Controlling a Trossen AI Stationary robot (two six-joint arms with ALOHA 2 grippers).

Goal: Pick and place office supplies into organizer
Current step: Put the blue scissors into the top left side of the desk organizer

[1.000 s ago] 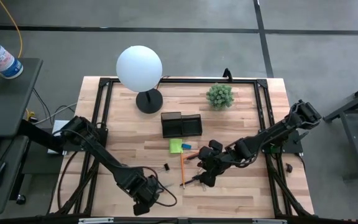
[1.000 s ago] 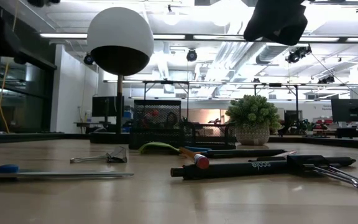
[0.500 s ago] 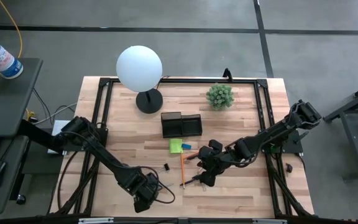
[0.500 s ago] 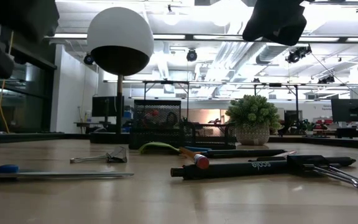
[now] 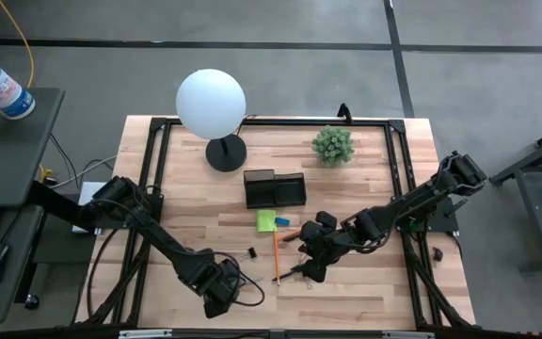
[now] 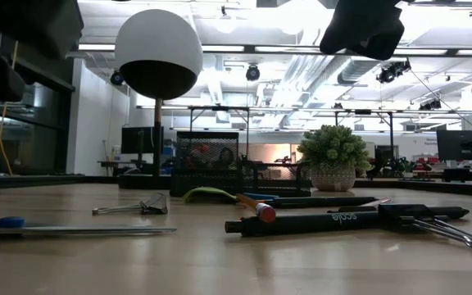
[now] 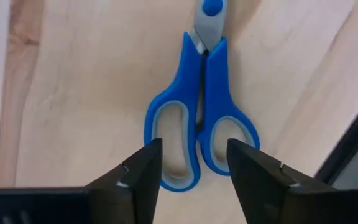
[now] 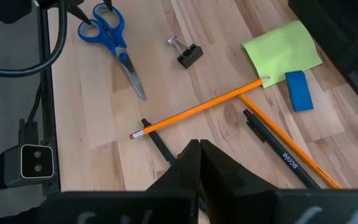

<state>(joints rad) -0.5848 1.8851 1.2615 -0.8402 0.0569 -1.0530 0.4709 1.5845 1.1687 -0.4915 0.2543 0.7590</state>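
Observation:
The blue-handled scissors [image 7: 201,118] lie flat on the wood near the table's near left corner. My left gripper [image 7: 194,165] points down at them and is open, one finger above the outer side of each handle loop. I see no touch. In the high view my left gripper [image 5: 216,287] hides them. My right gripper [image 8: 197,152] is shut and hovers over an orange pencil [image 8: 197,109] and a black pen [image 8: 272,146]. A lime sticky pad [image 8: 281,46], a blue block [image 8: 299,90] and a black clip [image 8: 188,53] lie nearby. The dark organizer [image 5: 274,188] stands mid-table.
A white globe lamp [image 5: 212,104] on a black base and a small potted plant [image 5: 332,144] stand at the far side. Black cables [image 5: 247,294] loop beside my left gripper. A black frame [image 5: 158,169] borders the tabletop.
My left gripper has come down a little toward the scissors; its dark body now fills the upper left corner of the low view. My right arm has kept still.

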